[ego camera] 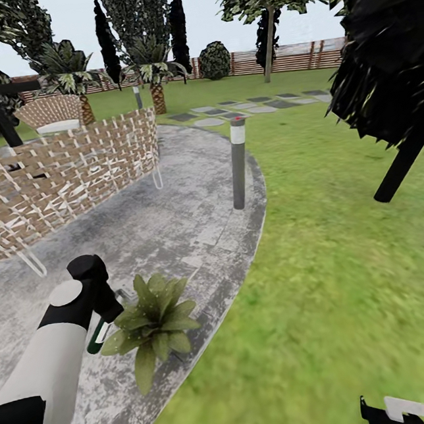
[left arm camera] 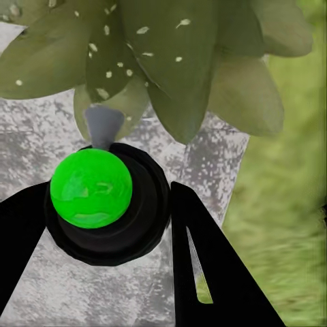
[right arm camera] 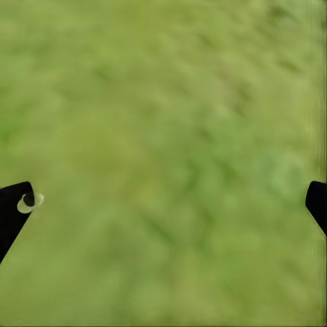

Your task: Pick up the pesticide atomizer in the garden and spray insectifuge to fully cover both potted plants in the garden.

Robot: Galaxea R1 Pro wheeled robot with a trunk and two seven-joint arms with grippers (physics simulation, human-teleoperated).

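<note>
Left claw clamped on the pesticide atomizer at a potted plant; right claw apart over lawn.

Head view: left claw (ego camera: 104, 318) at lower left holds the atomizer (ego camera: 98, 335), mostly hidden, touching the potted plant (ego camera: 154, 322) on the stone patio (ego camera: 174, 230); grey bollard lamp (ego camera: 238, 163) mid-frame, wicker chair (ego camera: 49, 179) at left. Left wrist view fills in the rest: atomizer's (left arm camera: 102, 204) top shows bright green, black fingers (left arm camera: 204, 266) on both sides, speckled leaves (left arm camera: 170, 61) just beyond. Right wrist view: fingertips (right arm camera: 13, 208) wide apart at frame edges over blurred lawn (right arm camera: 163, 150).
</note>
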